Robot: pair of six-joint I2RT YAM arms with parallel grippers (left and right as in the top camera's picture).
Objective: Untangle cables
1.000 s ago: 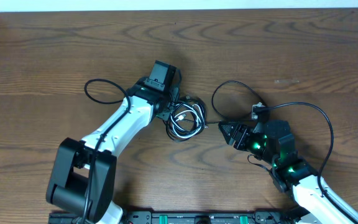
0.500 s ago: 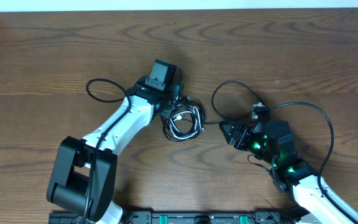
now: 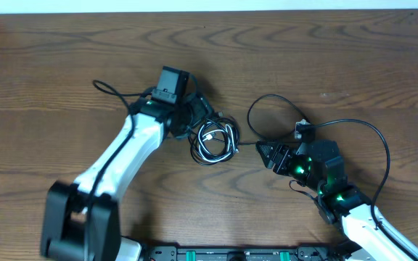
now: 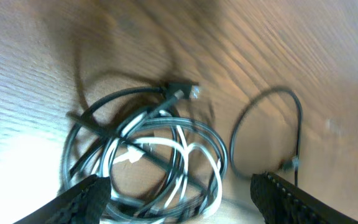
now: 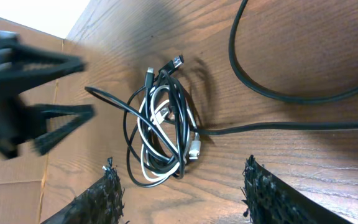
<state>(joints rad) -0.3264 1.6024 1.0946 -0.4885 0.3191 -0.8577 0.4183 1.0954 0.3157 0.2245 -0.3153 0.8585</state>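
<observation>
**A:** Where are the cables (image 3: 215, 139)?
**B:** One loose coil, flat on the bench (image 3: 354, 51), about its middle and well clear of every edge.

**A:** Count?
**B:** One white cord (image 4: 194, 149), looped inside the coil. Black cords (image 5: 180, 102): at least two, wound together, and I can't separate more than that. Four plug ends show. Two are dark plugs (image 5: 176, 61) close together at one end of the coil, and two are white plugs, one at its rim and one inside it. One black strand (image 5: 278, 127) leaves the coil and runs straight off toward the right arm.

**A:** Grippers?
**B:** Two. The left gripper (image 4: 180, 180) is just beside the coil, on the side toward the bench's left edge. Its jaws are spread wide with nothing in them. The right gripper (image 5: 180, 165) is near the coil on the opposite side. Its jaws are also wide apart and hold nothing. The strand passes close by one fingertip; I can't tell whether they touch.

**A:** Anything else on the bench?
**B:** Thick black wires (image 3: 263, 105), three loops counted: one by the left arm, two by the right.
</observation>
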